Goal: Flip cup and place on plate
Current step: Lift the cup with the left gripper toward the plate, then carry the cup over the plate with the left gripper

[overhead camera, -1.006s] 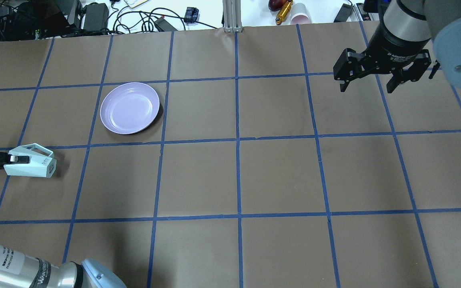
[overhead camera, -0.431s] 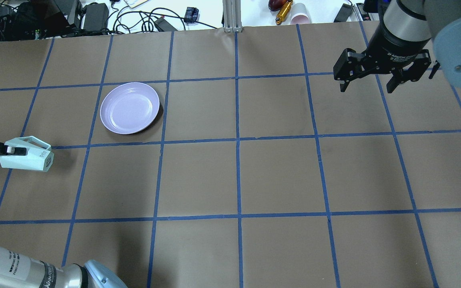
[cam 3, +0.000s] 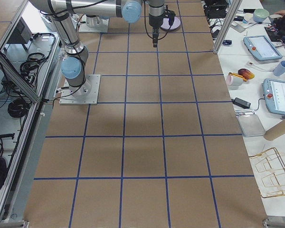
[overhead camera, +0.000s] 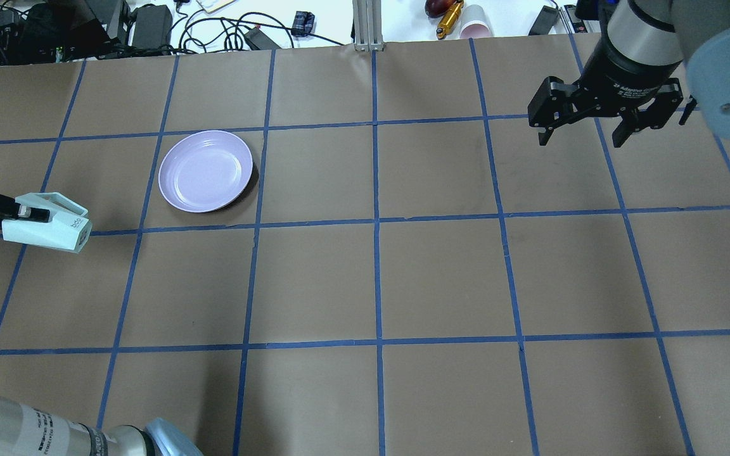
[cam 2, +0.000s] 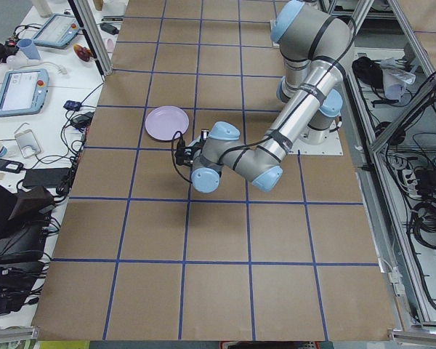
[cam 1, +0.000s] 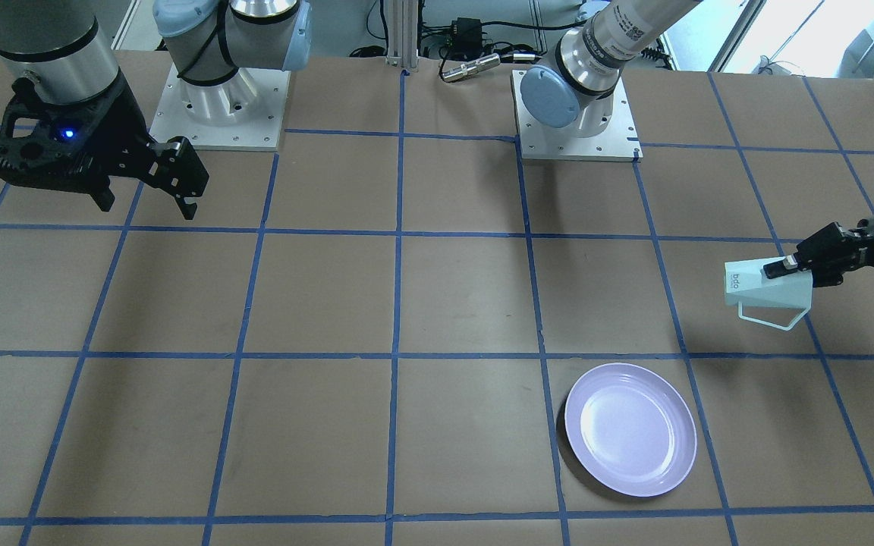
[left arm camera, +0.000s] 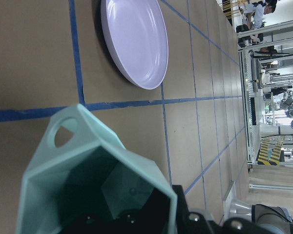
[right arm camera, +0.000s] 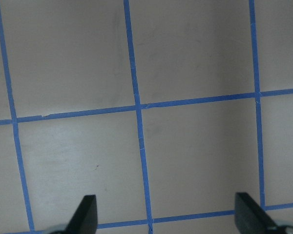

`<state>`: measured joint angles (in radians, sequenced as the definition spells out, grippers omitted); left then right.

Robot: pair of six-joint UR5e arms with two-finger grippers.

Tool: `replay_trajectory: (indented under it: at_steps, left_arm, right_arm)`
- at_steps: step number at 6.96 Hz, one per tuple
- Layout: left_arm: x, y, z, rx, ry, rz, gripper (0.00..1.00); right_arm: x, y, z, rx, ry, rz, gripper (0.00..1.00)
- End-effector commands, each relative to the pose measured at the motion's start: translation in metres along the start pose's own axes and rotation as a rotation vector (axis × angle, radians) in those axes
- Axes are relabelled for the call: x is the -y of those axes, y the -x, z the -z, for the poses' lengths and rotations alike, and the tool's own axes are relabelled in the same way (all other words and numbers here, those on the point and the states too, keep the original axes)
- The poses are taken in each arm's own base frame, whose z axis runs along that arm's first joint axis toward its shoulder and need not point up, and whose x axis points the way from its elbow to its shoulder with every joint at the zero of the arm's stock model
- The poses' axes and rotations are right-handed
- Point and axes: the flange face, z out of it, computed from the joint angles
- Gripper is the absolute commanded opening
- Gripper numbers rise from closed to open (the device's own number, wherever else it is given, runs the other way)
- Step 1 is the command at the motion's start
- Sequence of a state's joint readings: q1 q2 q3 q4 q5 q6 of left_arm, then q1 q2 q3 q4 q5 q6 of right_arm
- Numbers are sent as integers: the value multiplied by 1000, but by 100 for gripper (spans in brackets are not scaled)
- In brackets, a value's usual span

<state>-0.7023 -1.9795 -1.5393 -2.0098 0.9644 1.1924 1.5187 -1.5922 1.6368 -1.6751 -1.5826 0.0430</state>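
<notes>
- Overhead exterior view: the small mint-green faceted cup with the angular open handle (overhead camera: pixel 48 223) hangs on its side near the tabletop's 9 o'clock edge. Its printed base faces 3 o'clock and its mouth faces the arm.
- The left fingers (overhead camera: pixel 25 215) are closed on the cup's wall at the rim. One lies along the outside, and the left wrist-mounted view shows the other dark, inside the teal interior (left arm camera: pixel 102 195). A rim pinch like this leaves the base free, which probably suits turning the cup upright and setting it down.
- The cup's shadow falls apart from it on the brown paper tabletop (overhead camera: pixel 377 278), so the cup seems to be carried clear of the surface, roughly halfway through the flip.
- The round glossy lavender plate (overhead camera: pixel 205 170) lies bare at about 2 o'clock from the cup, near but not touching. From the wrist it sits ahead of the cup's handle side, which suggests the carry is lined up towards it.
- The right fingers (overhead camera: pixel 545 130) hang spread wide and hold nothing, far off at the tabletop's 2 o'clock corner. The right wrist-mounted view shows only taped grid between them. This arm appears parked out of the way.
- Left to do: roll the cup mouth-up, carry it over the plate, and lower it.
</notes>
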Motion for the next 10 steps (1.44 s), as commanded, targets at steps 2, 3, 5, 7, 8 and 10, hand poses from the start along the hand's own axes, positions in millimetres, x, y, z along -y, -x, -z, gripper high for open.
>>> replay_trajectory:
  at_steps: [2,3,5,7,8,10]
  left_arm:
    - [42,-82,-36,138,43,-10,0]
    - [54,-105,-49,173,51,-9,0]
    - [76,-141,-81,244,54,-39,0]
    - [99,-181,-128,346,62,-79,0]
    - [105,-192,-145,437,88,-95,0]
    - [114,-215,-167,556,102,-192,0]
  right_arm:
    - [0,0,0,1,0,0,100]
    - [0,0,-1,-1,1,0,100]
    - [0,0,0,1,0,0,100]
    - [0,0,0,1,0,0,100]
    - [0,0,-1,-1,1,0,100]
    - [0,0,0,1,0,0,100]
